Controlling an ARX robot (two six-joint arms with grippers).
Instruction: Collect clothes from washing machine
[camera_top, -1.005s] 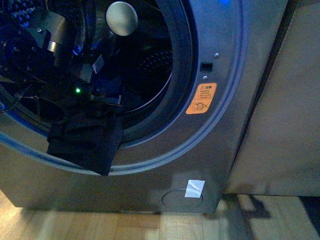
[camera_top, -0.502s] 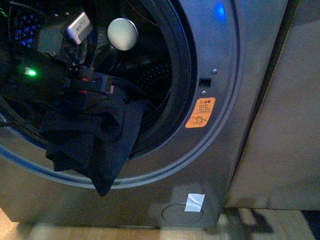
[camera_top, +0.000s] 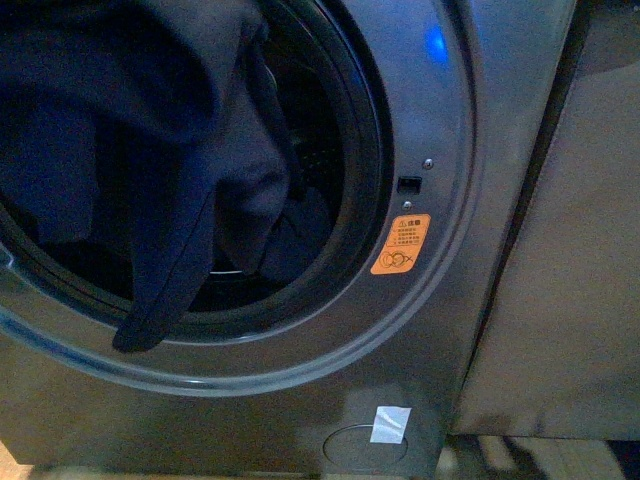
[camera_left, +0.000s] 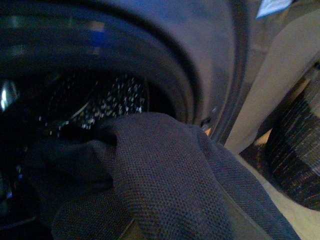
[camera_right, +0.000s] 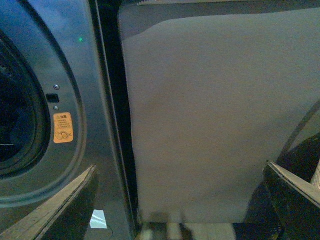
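Front view: one dark garment (camera_top: 170, 150) hangs from one washing machine (camera_top: 440, 300).

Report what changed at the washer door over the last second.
The clothes were lifted up and toward the camera: from draping over the porthole's lower rim, they now fill the upper left of the front view, one tail hanging to the rim. The washing machine, its orange sticker and white tape patch stayed put.

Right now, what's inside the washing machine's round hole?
A dark navy garment hangs across the washing machine opening, its tip over the rim. Behind it, some holey steel drum shows. The cloth hides the rest.
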